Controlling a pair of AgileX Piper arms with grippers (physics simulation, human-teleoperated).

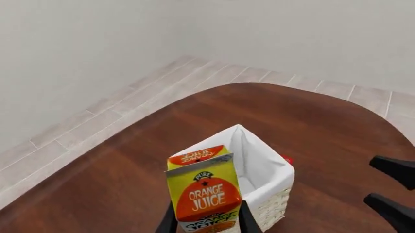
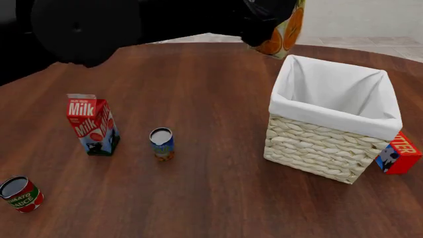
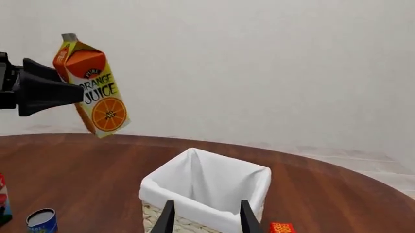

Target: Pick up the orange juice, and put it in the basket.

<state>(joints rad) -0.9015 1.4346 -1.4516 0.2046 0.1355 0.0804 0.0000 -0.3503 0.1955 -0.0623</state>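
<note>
The orange juice (image 1: pixel 204 194), a yellow and orange gable-top carton, hangs in the air with my left gripper (image 1: pixel 207 216) shut around its middle. In the front view the carton (image 2: pixel 290 29) shows only partly behind the left arm, above the far rim of the basket (image 2: pixel 310 144). The right wrist view has the carton (image 3: pixel 94 87) tilted, high above the table and off to one side of the basket (image 3: pixel 194 204). The pale wicker basket has a white lining and holds nothing. My right gripper (image 3: pixel 206 221) is open and holds nothing, well away from the basket.
A red-and-white milk carton (image 2: pixel 92 124) stands at the left of the table, with a small blue can (image 2: pixel 162 144) beside it. A tomato sauce can (image 2: pixel 20 194) sits at the front left. A red box (image 2: pixel 399 156) leans against the basket's right side.
</note>
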